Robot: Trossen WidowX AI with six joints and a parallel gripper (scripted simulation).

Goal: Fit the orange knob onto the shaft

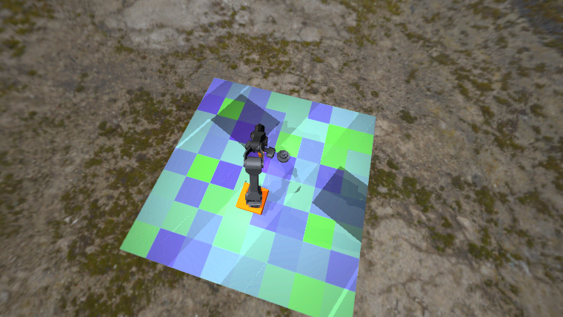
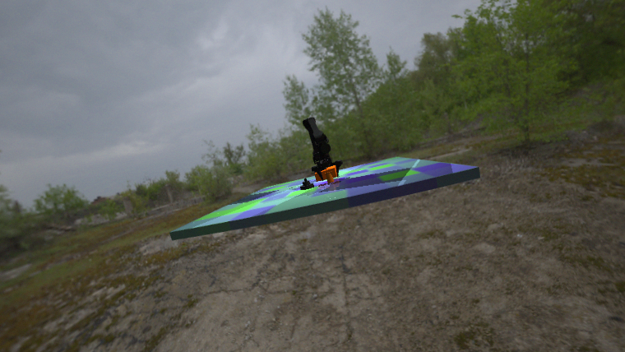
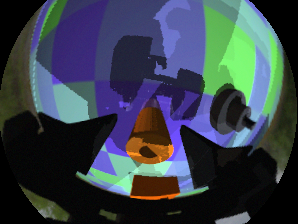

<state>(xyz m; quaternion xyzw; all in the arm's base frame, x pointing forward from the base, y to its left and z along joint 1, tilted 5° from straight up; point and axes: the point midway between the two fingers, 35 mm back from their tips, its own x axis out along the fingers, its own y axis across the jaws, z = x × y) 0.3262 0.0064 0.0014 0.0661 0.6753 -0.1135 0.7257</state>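
Observation:
The orange knob (image 2: 330, 178) (image 3: 151, 121) stands on the checkered table top. In the wrist view the end facing the camera shows a dark opening. In the top view the arm mostly hides it. My gripper (image 3: 149, 123) is open and empty, pointing down over the knob, with one finger to each side of it. No finger contact can be made out. The dark round pedestal (image 1: 280, 159) (image 2: 307, 187) (image 3: 218, 114) stands to the right of the knob in the wrist view. Its dark shaft (image 3: 248, 121) is bare. The shaft's flat side cannot be made out.
The arm's orange base plate (image 1: 241, 202) sits on the checkered table top (image 1: 234, 232) (image 2: 280, 207). The pedestal is outside the right finger in the wrist view, close to it. Dark shadows lie across the table top.

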